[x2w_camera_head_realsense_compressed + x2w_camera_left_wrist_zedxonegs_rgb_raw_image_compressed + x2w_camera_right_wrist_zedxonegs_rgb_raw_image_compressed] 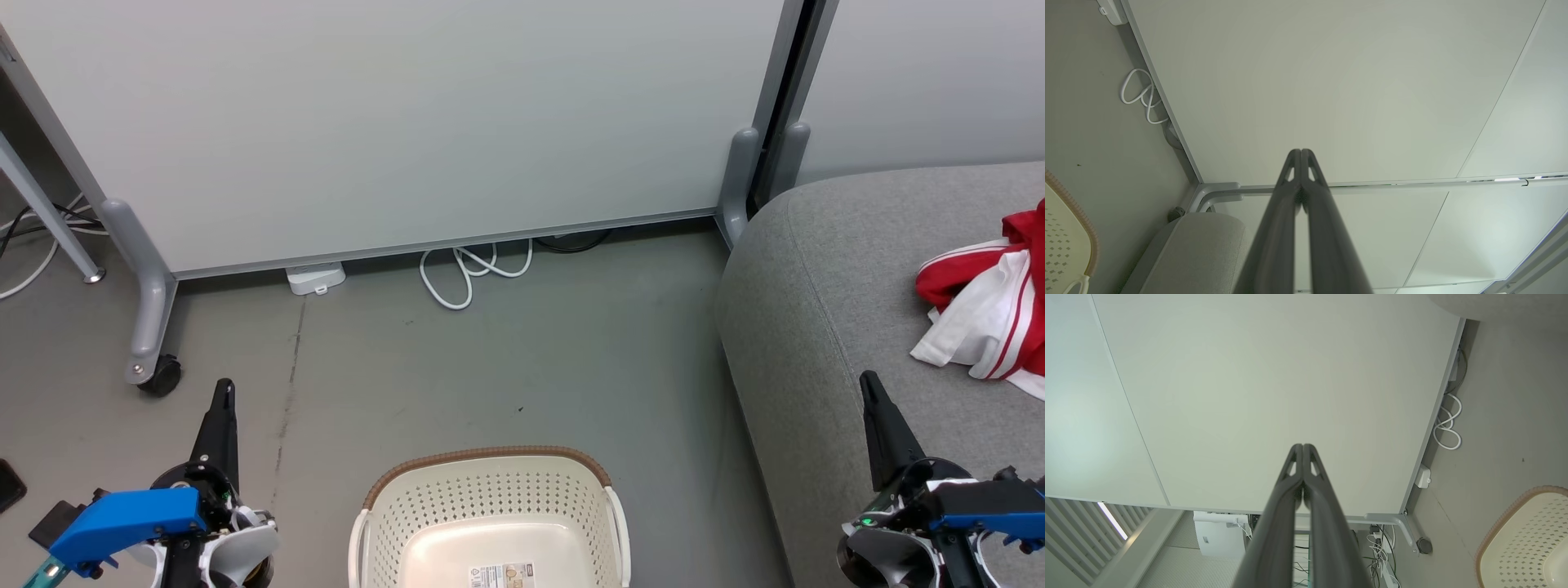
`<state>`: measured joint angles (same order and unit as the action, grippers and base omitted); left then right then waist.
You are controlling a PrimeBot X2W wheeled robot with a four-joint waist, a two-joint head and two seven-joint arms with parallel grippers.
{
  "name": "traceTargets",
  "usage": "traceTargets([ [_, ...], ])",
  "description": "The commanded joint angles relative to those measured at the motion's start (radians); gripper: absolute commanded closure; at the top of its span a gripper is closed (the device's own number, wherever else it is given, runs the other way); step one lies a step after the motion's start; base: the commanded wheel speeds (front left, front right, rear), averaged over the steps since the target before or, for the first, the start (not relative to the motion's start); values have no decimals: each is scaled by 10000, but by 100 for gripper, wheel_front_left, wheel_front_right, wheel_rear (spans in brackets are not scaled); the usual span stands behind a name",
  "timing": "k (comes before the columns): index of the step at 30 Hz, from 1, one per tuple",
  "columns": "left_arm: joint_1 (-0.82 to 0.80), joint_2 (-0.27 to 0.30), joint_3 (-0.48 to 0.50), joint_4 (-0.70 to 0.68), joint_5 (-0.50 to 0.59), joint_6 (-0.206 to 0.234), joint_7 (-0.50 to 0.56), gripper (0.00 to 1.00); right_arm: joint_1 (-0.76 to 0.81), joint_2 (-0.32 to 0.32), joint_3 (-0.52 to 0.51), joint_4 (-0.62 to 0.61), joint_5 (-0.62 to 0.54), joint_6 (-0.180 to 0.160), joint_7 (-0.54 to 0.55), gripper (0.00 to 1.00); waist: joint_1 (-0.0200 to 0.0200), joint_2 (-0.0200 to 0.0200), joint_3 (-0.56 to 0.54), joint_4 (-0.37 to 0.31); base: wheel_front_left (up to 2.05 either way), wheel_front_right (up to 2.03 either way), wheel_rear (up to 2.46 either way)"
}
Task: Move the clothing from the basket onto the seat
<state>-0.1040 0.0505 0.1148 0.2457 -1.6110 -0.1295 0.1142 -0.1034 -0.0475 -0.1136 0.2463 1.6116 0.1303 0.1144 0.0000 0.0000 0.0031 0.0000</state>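
The basket (pixel 490 500) looks bare, the clothing (pixel 976 306) lies on the seat (pixel 816 278) — left end effector (pixel 222 390) and right end effector (pixel 870 382) pressed together, empty; best parked clear of the rim.

Front and centre on the floor (pixel 531 367), the basket (pixel 490 452). Right of it, the seat (pixel 816 286), with the clothing (pixel 988 302) lying on top at the far right. Behind both, a partition panel (pixel 408 122). At its foot, a looped cable (pixel 469 273), with a power adapter (pixel 315 278) just left of it and a caster (pixel 161 377) further left.
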Motion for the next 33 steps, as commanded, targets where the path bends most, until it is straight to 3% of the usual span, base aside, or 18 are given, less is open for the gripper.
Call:
traceTargets([
  [1, -95, -13, 33, -35, -21, -21, 46, 100, -101, -51, -17, -33, 27, 7, 20, 100, 0, 0, 0, 0, 0, 0, 0],
  [33, -95, -14, 34, -35, -19, -22, 47, 100, -100, -51, -15, -33, 28, 7, 19, 100, 0, 0, 0, 0, 0, 0, 0],
])
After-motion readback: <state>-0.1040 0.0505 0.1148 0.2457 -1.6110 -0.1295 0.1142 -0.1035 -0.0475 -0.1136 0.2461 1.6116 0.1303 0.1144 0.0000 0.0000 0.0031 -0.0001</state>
